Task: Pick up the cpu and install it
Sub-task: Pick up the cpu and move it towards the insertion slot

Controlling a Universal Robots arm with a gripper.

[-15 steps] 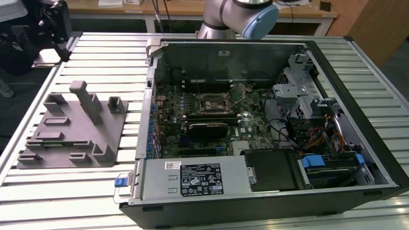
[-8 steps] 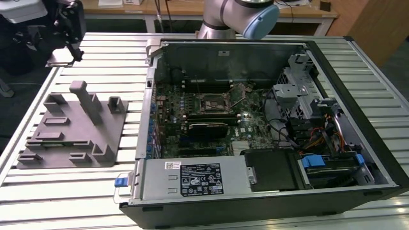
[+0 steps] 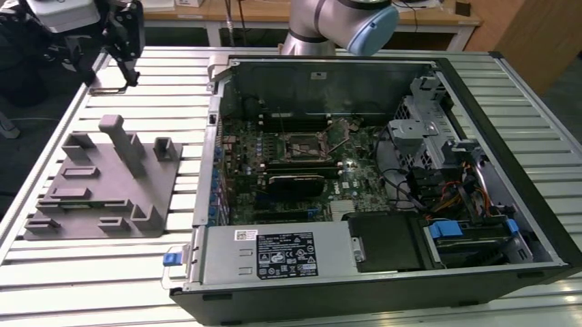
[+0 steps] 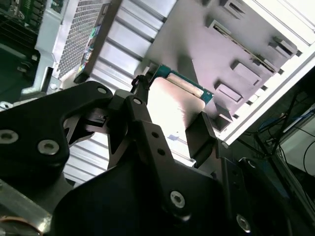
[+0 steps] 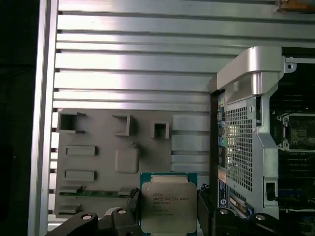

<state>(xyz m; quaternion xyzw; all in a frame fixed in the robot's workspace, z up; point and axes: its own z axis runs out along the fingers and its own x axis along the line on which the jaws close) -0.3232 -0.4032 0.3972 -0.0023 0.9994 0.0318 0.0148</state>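
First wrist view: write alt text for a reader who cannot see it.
The gripper holds the cpu, silvery top showing, between its dark jaws. Behind it a grey tray lies on a slatted metal table, beside an open computer case.

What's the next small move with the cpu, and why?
Probably carry it across toward the socket in the open case, keeping it level. The gripper is shut on the cpu, lifted off the grey tray, and the socket lies well off to the exterior view's right, so lowering here would be pointless.
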